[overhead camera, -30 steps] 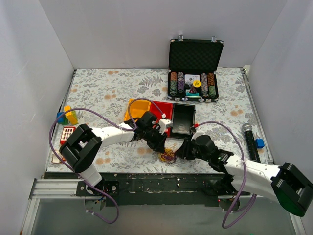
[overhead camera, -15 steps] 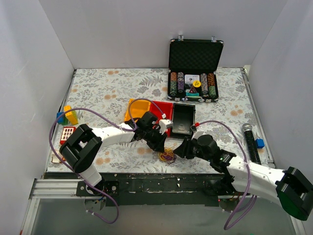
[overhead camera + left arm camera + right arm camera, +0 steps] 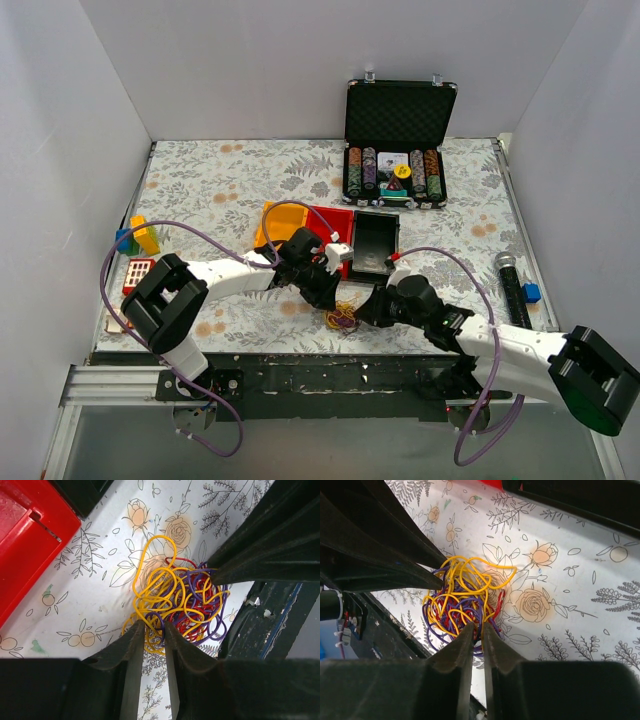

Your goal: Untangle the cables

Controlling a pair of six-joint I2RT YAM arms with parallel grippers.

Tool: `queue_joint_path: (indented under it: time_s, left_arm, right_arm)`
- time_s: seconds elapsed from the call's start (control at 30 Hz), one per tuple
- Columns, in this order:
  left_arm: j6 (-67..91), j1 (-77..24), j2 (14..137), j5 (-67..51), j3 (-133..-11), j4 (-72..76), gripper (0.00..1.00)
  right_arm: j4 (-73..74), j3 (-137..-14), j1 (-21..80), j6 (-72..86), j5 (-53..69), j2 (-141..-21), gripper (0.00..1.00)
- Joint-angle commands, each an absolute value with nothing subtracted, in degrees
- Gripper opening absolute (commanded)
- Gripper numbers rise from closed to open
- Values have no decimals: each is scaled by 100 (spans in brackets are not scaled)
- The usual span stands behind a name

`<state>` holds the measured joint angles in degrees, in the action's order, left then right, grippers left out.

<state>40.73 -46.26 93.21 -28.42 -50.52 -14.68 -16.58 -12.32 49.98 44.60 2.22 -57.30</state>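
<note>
In the top view the cables (image 3: 344, 320) are half covered by the left gripper (image 3: 334, 299) and the right gripper (image 3: 370, 308), and single strands are too small to be followed. In the left wrist view strands at the clump's near edge run between the fingertips (image 3: 131, 652), so a pinch can be seen. The red bin (image 3: 22, 545) is cut off by the picture's edge.

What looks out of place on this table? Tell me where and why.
Only the cables: yellow, red and purple wires knotted into one clump near the front edge of the table, loops crossing everywhere. The left gripper and right gripper are each closed on strands at its rim. Nothing looks spilled or damaged.
</note>
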Motion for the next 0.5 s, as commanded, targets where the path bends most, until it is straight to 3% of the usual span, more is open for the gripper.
queue_joint_path:
  time_s: [0.0,0.03,0.13,0.47]
  left_arm:
    - [4025,-4649,9044,-2769,-5080,-1415,19]
    - [4017,-4658,9027,-2734,-5080,-1415,16]
    - [3955,-4649,8956,-2515,-5080,-1494,0]
    - [3455,-4298,8377,-2057,-5080,-2275,0]
  right_arm:
    - [-2101,-1424,5036,4430,308,-5801,11]
    - [-2074,-1433,5036,4421,316,-5783,3]
    - [-1768,-1476,5045,4368,229,-5565,1]
    - [-9,-1547,5045,4148,-439,-4167,1]
